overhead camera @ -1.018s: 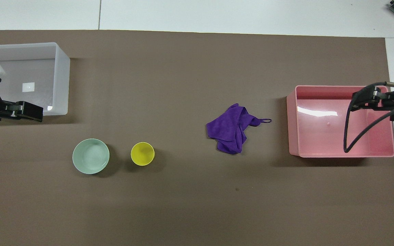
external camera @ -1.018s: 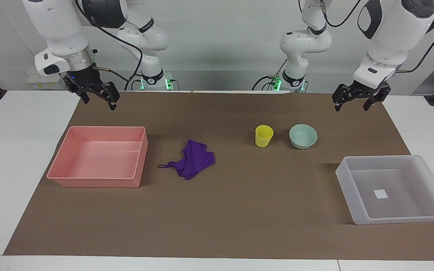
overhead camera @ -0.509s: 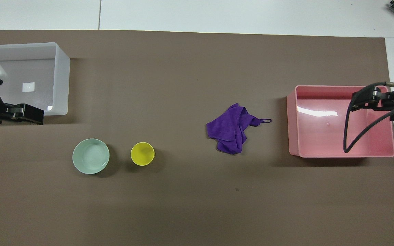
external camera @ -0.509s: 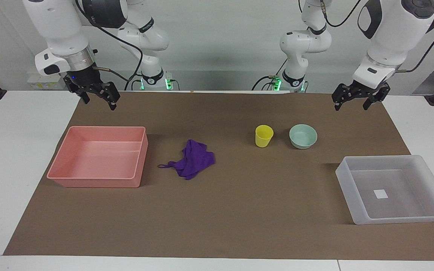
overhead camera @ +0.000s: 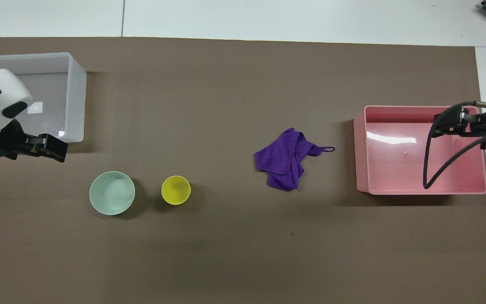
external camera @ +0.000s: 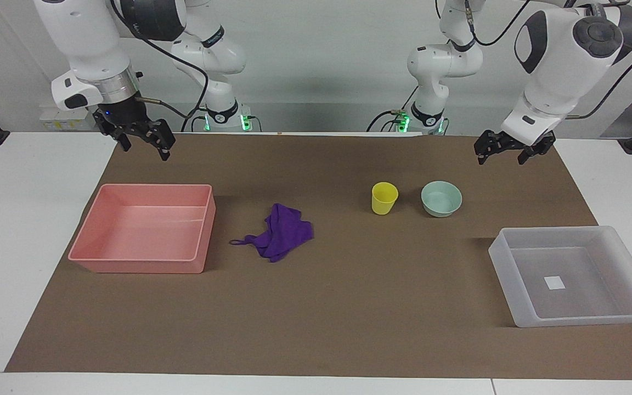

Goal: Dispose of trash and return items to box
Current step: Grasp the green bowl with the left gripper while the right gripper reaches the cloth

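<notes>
Both end effectors wide, empty: left [external camera: 501,151] upper right, right [external camera: 141,144] upper left; cloth [external camera: 280,232] mid-frame.

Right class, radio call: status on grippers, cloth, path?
Left gripper open, raised near the bowl. Right gripper open, waiting above the pink tray. Purple cloth untouched on the mat. Nothing obstructing.

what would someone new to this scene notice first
Probably the crumpled purple cloth in the middle of the brown mat, beside the empty pink tray at the right arm's end. Next, the yellow cup and mint bowl side by side, nearer the robots than the translucent bin.
</notes>
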### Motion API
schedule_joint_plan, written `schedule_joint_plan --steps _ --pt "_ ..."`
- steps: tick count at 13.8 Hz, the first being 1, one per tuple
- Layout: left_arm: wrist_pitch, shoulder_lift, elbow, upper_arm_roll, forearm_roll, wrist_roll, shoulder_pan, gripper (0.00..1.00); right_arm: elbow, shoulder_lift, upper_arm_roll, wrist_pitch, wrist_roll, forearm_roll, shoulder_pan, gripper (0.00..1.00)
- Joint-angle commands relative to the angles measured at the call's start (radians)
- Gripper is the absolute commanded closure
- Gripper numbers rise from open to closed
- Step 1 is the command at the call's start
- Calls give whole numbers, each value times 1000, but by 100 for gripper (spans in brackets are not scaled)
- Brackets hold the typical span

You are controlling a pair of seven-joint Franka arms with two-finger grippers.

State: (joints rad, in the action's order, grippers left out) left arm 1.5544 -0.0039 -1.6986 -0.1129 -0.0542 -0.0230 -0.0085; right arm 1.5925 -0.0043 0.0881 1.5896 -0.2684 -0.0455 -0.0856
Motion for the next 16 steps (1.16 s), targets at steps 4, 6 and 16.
schedule_joint_plan --steps 4,6,16 --pt "59 -7 -106 4 2 11 -16 0 18 -3 9 59 3 10 -7 0" --pt "163 -2 -208 6 1 11 -41 0 46 -5 18 108 -29 10 3 0" --pt "513 48 -555 9 -3 12 -15 0 204 58 18 387 -271 10 200 0"
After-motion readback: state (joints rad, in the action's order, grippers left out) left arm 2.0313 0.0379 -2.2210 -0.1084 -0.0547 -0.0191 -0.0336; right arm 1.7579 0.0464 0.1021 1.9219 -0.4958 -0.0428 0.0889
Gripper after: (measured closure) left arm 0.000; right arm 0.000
